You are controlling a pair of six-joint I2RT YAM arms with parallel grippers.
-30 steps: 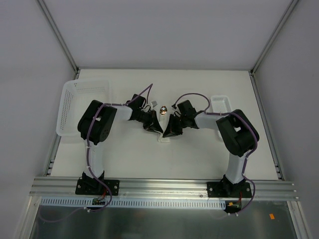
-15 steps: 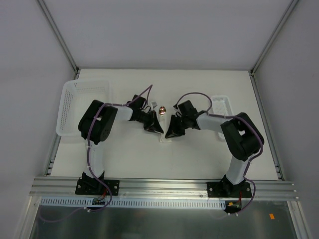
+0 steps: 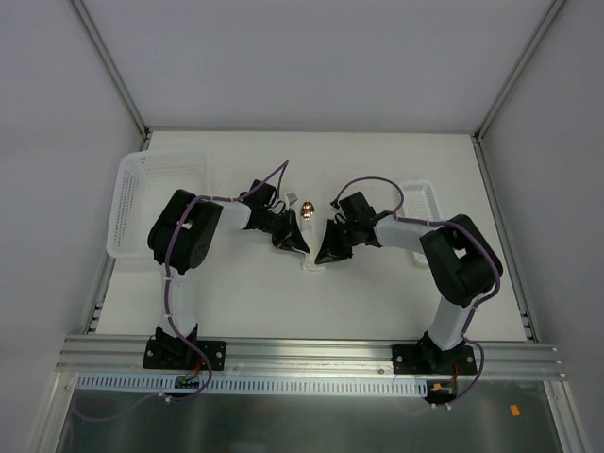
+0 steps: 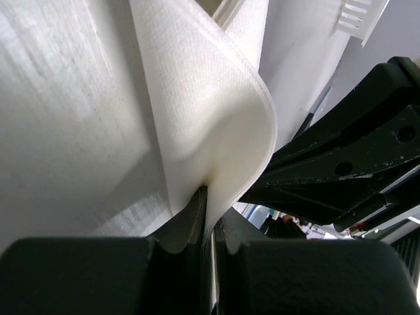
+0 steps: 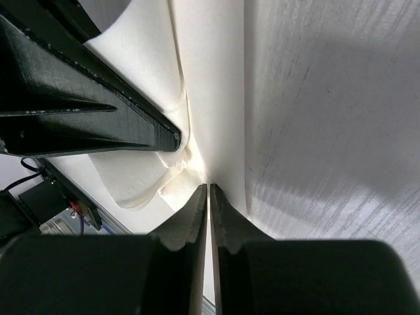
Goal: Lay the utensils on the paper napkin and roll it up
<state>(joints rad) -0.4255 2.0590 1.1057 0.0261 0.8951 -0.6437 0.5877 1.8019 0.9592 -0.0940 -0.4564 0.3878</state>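
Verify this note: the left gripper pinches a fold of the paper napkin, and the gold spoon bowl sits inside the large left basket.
Wrong on the spoon: the top external view shows its gold bowl well right of the large basket, not inside it. The left gripper does pinch the paper napkin fold.

The white paper napkin sits bunched up, its layers curled over into a soft rounded fold. Just beyond it, the spoon shows its shiny gold bowl.
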